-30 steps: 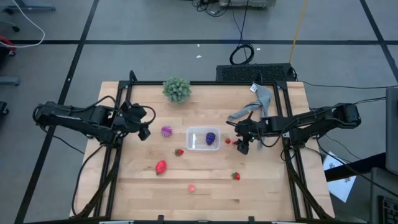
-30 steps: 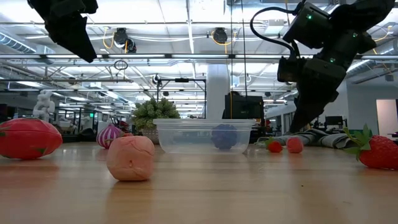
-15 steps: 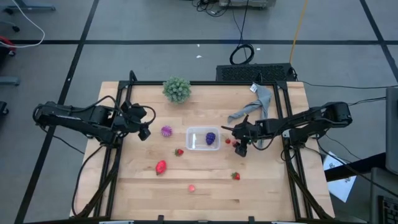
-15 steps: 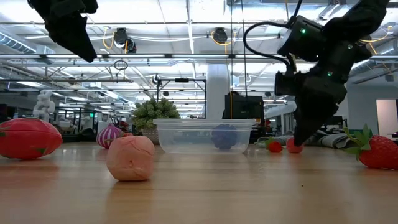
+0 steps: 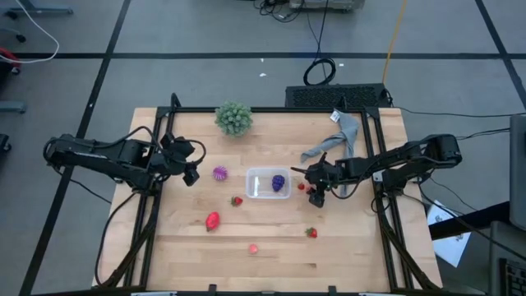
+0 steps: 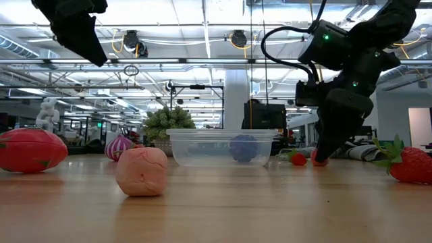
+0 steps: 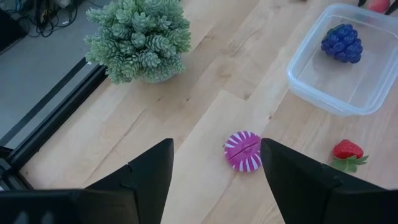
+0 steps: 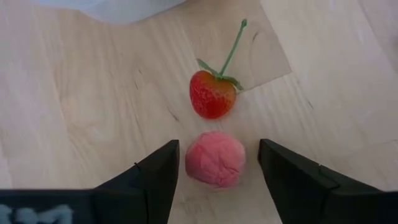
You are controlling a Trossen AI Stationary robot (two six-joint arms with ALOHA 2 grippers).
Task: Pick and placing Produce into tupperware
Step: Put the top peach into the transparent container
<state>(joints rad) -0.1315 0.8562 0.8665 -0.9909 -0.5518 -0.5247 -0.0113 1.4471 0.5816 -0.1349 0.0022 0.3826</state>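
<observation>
The clear tupperware (image 5: 261, 183) stands mid-table with the purple grape cluster (image 5: 279, 182) inside. My right gripper (image 5: 316, 196) is open, low over the table just right of it. Its fingers stand on either side of a small pink fruit (image 8: 215, 159) without touching it. A red stemmed fruit (image 8: 212, 94) lies just beyond. My left gripper (image 5: 191, 174) is open and empty, raised left of the spiky magenta ball (image 5: 219, 173). A strawberry (image 5: 237, 200), a larger red piece (image 5: 213, 219), a pink piece (image 5: 253, 247) and another strawberry (image 5: 311, 233) lie on the table.
A green bushy plant (image 5: 234, 117) stands at the far edge. A grey cloth (image 5: 337, 140) lies at the far right, behind my right arm. Black frame rails run along the table's left and right sides.
My right gripper has gone down and a little toward the table's left edge, so that its open fingers now stand around the small pink fruit. The fruits have not moved.
</observation>
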